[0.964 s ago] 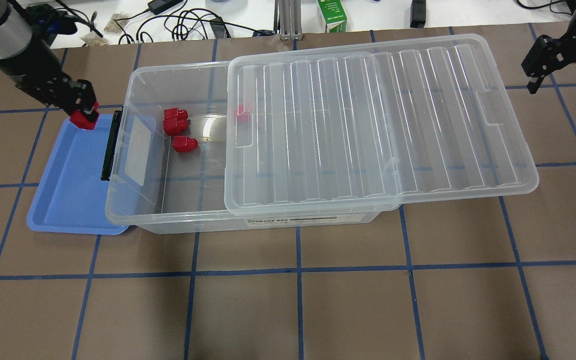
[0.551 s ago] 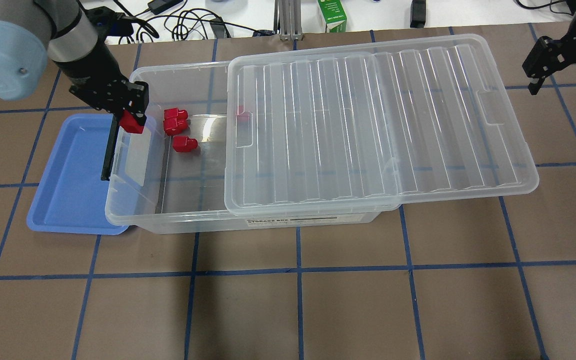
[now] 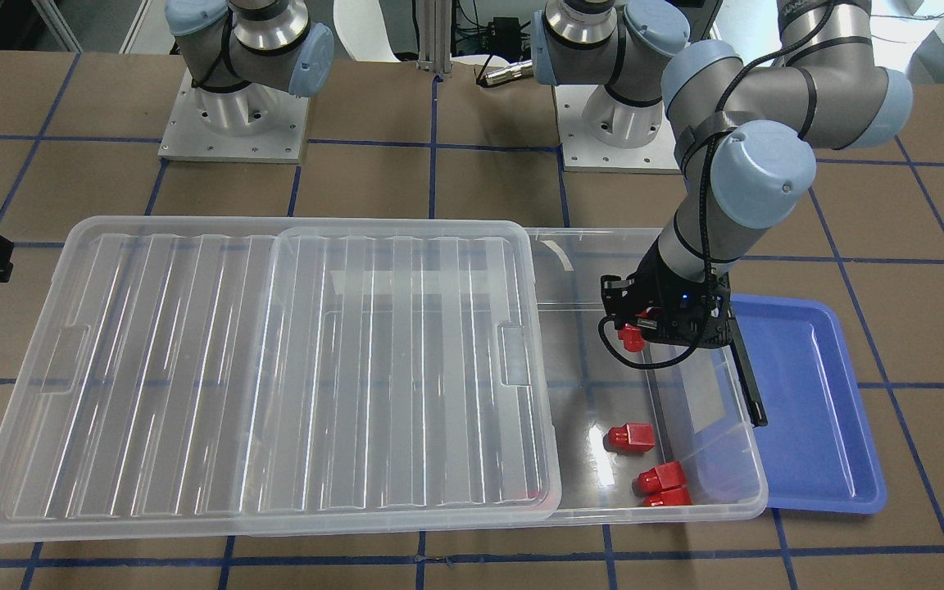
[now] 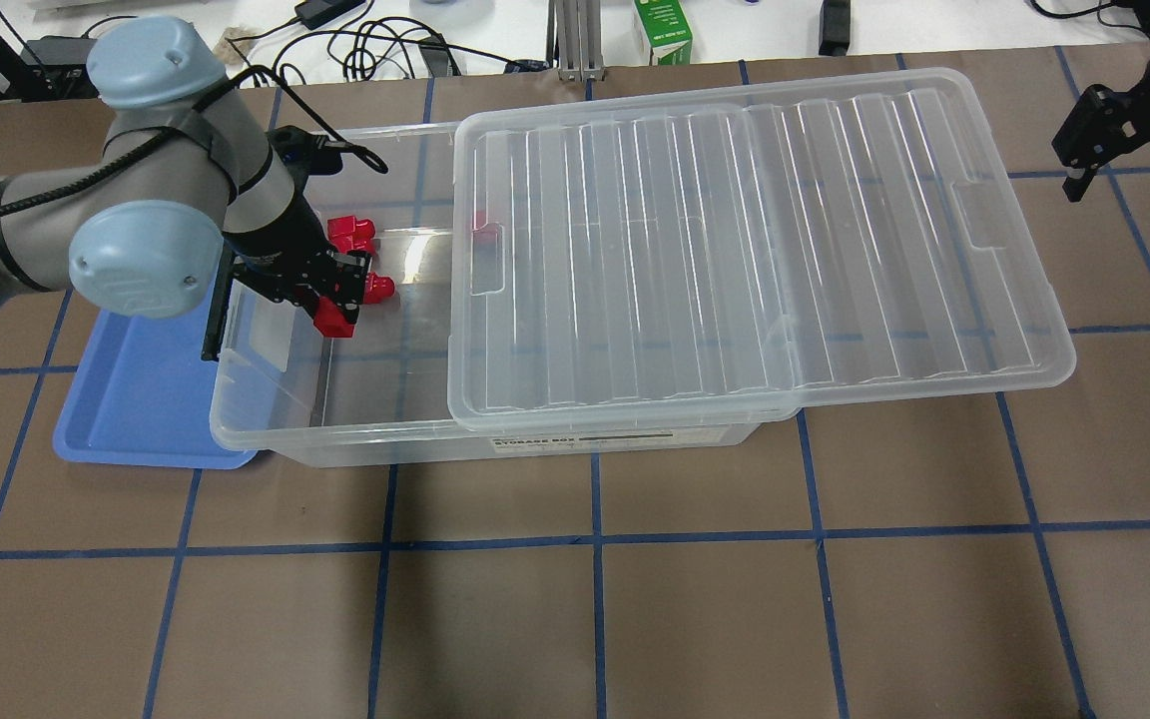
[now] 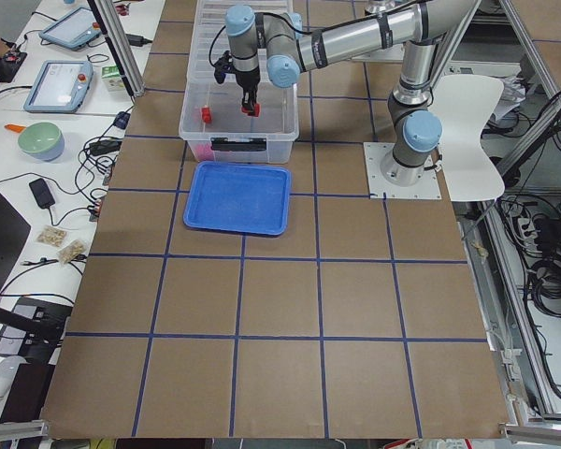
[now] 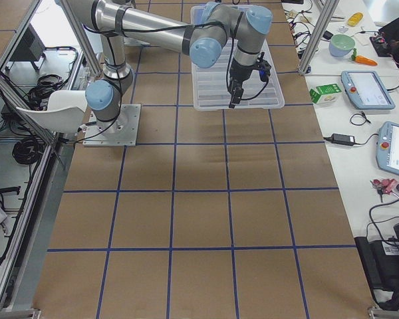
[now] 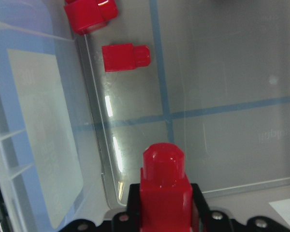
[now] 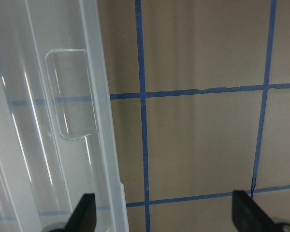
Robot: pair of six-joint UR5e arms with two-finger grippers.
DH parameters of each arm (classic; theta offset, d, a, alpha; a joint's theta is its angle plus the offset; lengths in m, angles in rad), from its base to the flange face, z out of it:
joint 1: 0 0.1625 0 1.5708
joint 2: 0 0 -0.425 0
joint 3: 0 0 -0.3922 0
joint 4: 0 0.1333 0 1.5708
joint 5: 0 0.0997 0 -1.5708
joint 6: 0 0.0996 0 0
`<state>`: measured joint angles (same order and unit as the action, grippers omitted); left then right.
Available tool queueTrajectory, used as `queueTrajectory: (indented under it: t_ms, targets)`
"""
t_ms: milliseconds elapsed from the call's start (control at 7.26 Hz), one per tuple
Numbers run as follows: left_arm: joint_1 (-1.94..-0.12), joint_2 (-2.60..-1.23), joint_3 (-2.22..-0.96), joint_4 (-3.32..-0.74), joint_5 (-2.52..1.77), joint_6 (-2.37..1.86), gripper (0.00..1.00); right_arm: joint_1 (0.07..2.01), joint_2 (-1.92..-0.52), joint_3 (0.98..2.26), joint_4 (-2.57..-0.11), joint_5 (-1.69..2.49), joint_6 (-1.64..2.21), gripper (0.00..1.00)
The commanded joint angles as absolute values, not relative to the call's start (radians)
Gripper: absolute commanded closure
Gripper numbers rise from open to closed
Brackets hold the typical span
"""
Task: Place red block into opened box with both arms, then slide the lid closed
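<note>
My left gripper (image 4: 335, 303) is shut on a red block (image 4: 337, 319), which hangs over the uncovered left end of the clear box (image 4: 335, 435). In the left wrist view the held red block (image 7: 164, 188) points stub-forward above the box floor. Three more red blocks lie in the box's open end, a fourth under the lid's edge (image 4: 480, 228). The ribbed lid (image 4: 735, 250) covers the box's right part and overhangs its right end. My right gripper (image 4: 1132, 165) is open, off the lid's far right corner; its wrist view shows the lid's tab (image 8: 70, 101).
A blue tray (image 4: 136, 399) lies against the box's left short side, by its black bar (image 4: 219, 310). Cables and a green carton (image 4: 663, 30) sit beyond the table's far edge. Brown table (image 4: 595, 619) with blue tape lines stretches in front.
My left gripper has carried the red block rightward from above the blue tray, over the box's short wall, to above the open end. The right gripper drifted slightly right.
</note>
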<state>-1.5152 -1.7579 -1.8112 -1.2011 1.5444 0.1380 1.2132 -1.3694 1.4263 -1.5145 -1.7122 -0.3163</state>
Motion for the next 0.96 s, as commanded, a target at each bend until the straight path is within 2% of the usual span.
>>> queueTrajectory:
  t_ms: [0, 413, 826]
  targets:
    - [-1.525, -1.778, -1.858, -1.134, 1.543, 0.104, 0.84, 1.201, -1.37, 1.434, -1.514, -1.709, -0.359, 0.0]
    - [-1.523, -1.831, -1.959, -0.985, 1.551, 0.072, 0.84, 1.197, -1.368, 1.434, -1.517, -1.707, -0.359, 0.0]
    - [-1.523, -1.873, -1.97, -0.957, 1.552, 0.061, 0.83, 1.193, -1.368, 1.434, -1.517, -1.707, -0.36, 0.0]
